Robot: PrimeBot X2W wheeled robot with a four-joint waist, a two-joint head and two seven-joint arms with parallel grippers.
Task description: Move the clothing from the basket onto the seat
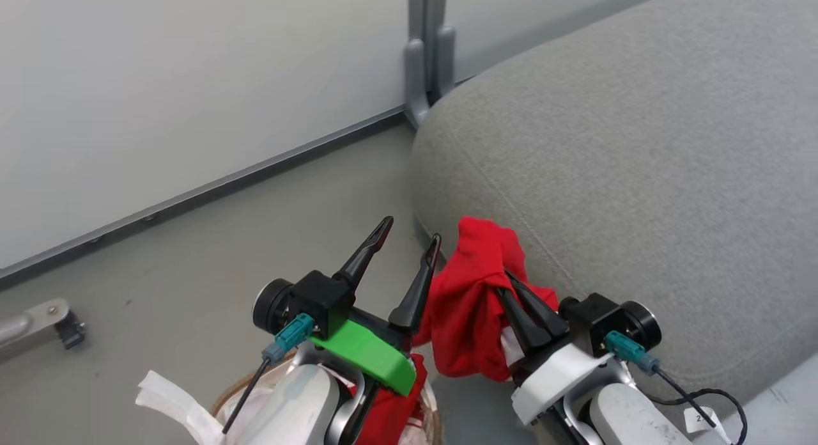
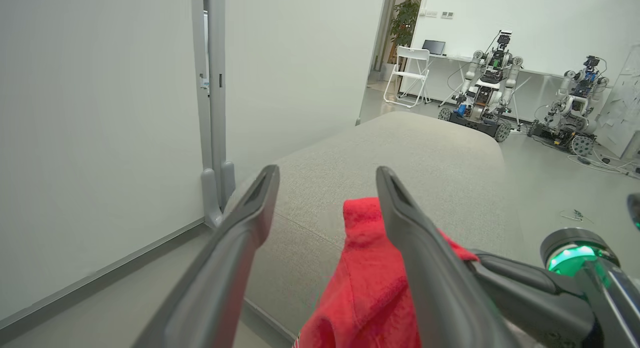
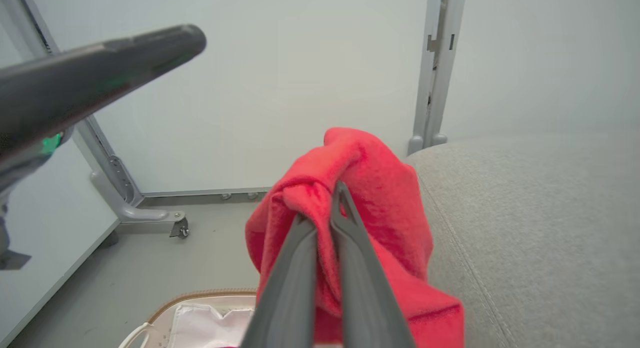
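Note:
My right gripper is shut on the clothing, a bunched red shirt held up against the rounded front edge of the grey seat. In the right wrist view the closed fingers pinch a fold of the shirt, and the seat lies to the right. The shirt's lower part trails down toward the basket, whose brown rim and white liner show below. My left gripper stands open just left of the shirt, holding nothing.
A grey partition wall with a metal post runs behind the seat. Its foot with a caster rests on the floor. Beyond the seat stand a white chair and two other robots.

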